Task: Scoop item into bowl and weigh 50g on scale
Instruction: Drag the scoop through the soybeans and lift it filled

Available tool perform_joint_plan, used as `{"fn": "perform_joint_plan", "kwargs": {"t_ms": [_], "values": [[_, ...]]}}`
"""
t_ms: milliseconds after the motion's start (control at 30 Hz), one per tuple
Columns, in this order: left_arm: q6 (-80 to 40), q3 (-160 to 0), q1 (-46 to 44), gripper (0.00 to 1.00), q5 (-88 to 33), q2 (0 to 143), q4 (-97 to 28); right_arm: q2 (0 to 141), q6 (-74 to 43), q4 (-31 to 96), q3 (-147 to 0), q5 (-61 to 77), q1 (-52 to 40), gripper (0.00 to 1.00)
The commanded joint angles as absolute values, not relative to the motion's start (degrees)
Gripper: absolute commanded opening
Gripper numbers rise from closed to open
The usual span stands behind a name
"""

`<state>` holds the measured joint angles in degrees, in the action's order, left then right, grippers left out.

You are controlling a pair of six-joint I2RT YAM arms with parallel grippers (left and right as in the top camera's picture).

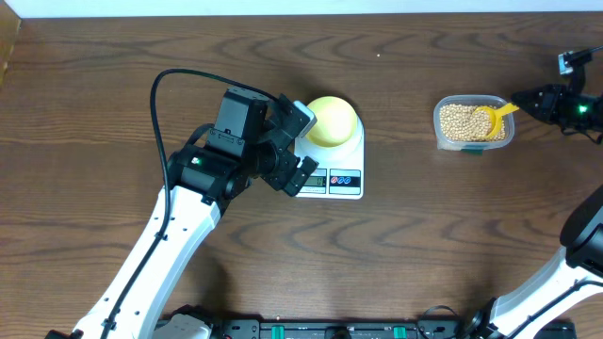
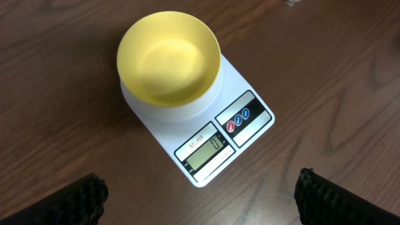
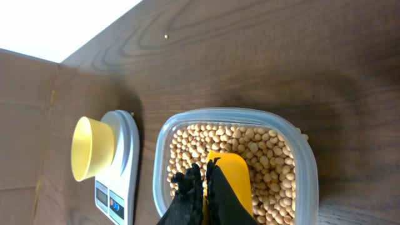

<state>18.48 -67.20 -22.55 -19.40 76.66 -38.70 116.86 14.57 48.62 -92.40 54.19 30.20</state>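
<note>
Zero beans lie in the bowl, so scooping is judged the step in hand; transfer and weighing remain.

Overhead: the small round pale yellow bowl (image 1: 332,121) sits on the white rectangular digital scale (image 1: 341,181), just right of centre on the table (image 1: 94,75). The scale's long axis runs far to near, display end toward the robot. The left pincer (image 1: 300,146) hovers just beside it. The clear plastic tub (image 1: 474,148) of small beige beans (image 1: 457,120) stands well apart to the right.

Left wrist: left pincer spread, holding nothing; bowl empty.

Right wrist: the right pincer (image 3: 203,187) is pressed together on the bright yellow long-handled scoop (image 3: 232,178), whose head rests on the beans and points toward the scale.
</note>
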Motion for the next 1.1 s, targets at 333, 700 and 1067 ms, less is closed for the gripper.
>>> {"fn": "perform_joint_plan", "kwargs": {"t_ms": [333, 700, 1067], "values": [[19.5, -66.8, -22.4, 0.98, -19.9, 77.1, -38.8, 117.3, 6.9, 45.8, -92.0, 57.7, 33.2, 0.01], [19.5, -66.8, -22.4, 0.98, -19.9, 77.1, -38.8, 117.3, 5.1, 44.6, -92.0, 65.1, 33.8, 0.01], [19.5, -66.8, -22.4, 0.98, -19.9, 77.1, -38.8, 117.3, 3.2, 44.6, -92.0, 65.1, 33.8, 0.01]]}}
